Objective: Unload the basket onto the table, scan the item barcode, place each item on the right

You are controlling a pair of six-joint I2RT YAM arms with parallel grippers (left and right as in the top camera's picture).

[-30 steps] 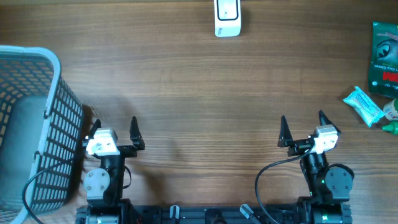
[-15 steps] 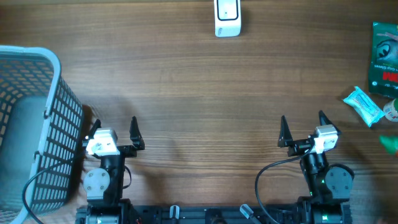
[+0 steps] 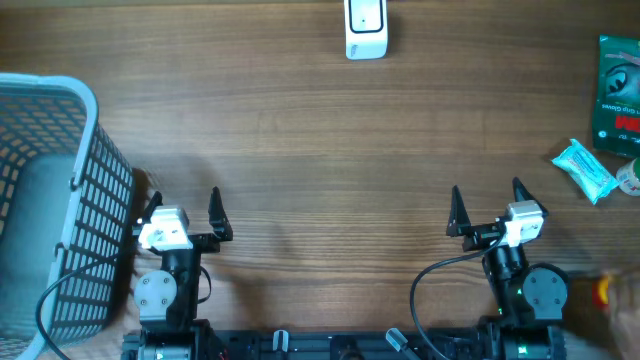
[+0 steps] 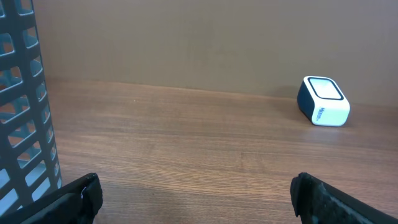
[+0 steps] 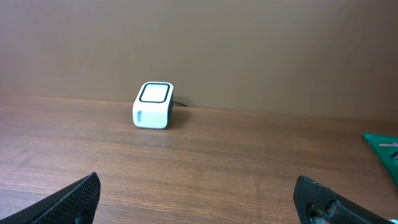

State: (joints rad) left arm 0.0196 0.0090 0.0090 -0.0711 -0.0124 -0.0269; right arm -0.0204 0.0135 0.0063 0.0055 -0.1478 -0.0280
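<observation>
Overhead view: both arms sit at your near edge. The left gripper (image 3: 184, 203) and right gripper (image 3: 487, 198) each have jaws spread wide and hold nothing. No item lies between either pair. Further out, well to the right of the right gripper, lies a blue pouch (image 3: 584, 169). It is likely light, soft and crinkly, so take it across its narrow middle. Beyond it lies a flat green packet (image 3: 618, 92). The scanner (image 3: 366, 28) stands at the far edge, centre.
</observation>
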